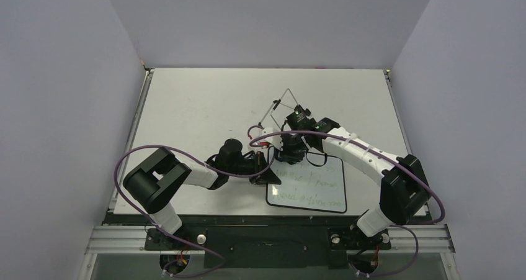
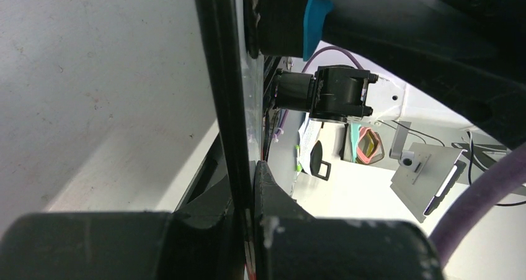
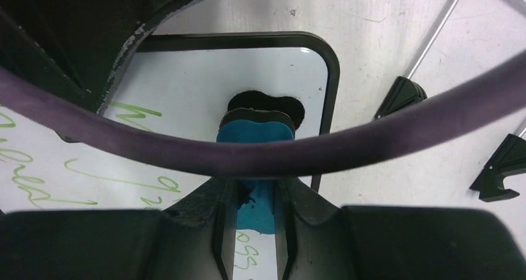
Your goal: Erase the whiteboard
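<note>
The whiteboard sits at the near middle of the table, with green handwriting across it. My left gripper is shut on its left edge; the left wrist view shows the black frame edge-on between the jaws. My right gripper is shut on the blue-and-black eraser, which presses on the board near its rounded corner. The patch around the eraser is white. Green lines show to its left. The eraser's blue part also shows in the left wrist view.
The wire easel stand lies on the table just behind the board, and its black feet are close to the board's corner. Grey walls close in the table on three sides. A purple cable crosses the right wrist view.
</note>
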Action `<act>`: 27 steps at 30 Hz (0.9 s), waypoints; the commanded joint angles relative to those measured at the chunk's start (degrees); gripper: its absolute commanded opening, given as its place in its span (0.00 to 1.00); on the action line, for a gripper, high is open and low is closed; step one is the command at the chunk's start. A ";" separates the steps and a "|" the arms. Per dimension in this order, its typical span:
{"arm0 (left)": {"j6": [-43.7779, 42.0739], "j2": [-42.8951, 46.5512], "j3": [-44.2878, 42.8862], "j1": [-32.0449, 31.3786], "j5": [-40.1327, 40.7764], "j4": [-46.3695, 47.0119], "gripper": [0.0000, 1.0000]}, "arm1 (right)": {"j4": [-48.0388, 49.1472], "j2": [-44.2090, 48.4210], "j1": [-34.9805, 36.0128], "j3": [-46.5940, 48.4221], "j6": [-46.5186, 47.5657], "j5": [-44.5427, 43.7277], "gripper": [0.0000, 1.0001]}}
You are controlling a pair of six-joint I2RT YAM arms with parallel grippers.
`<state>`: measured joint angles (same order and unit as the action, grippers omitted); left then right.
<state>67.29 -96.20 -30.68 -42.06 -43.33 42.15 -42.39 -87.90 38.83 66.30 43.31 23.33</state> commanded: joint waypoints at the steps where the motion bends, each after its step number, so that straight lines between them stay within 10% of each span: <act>1: -3.74 2.16 -1.70 -0.73 -0.22 4.97 0.00 | 4.77 0.58 -0.18 0.84 -5.59 -3.38 0.00; 12: -4.58 2.12 -1.79 -0.66 -0.51 4.37 0.00 | -6.18 1.56 -4.68 1.34 6.04 0.16 0.00; 19: -4.30 0.90 -2.00 -0.92 -0.58 5.50 0.00 | 2.76 -0.24 5.94 4.45 -3.59 -5.62 0.00; 27: -4.35 1.01 -1.78 -0.92 -0.51 5.49 0.00 | 5.89 -1.26 2.76 3.11 -6.89 -13.82 0.00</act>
<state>66.54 -96.14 -30.68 -42.35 -43.33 42.74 -39.72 -88.71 44.34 69.69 38.04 14.28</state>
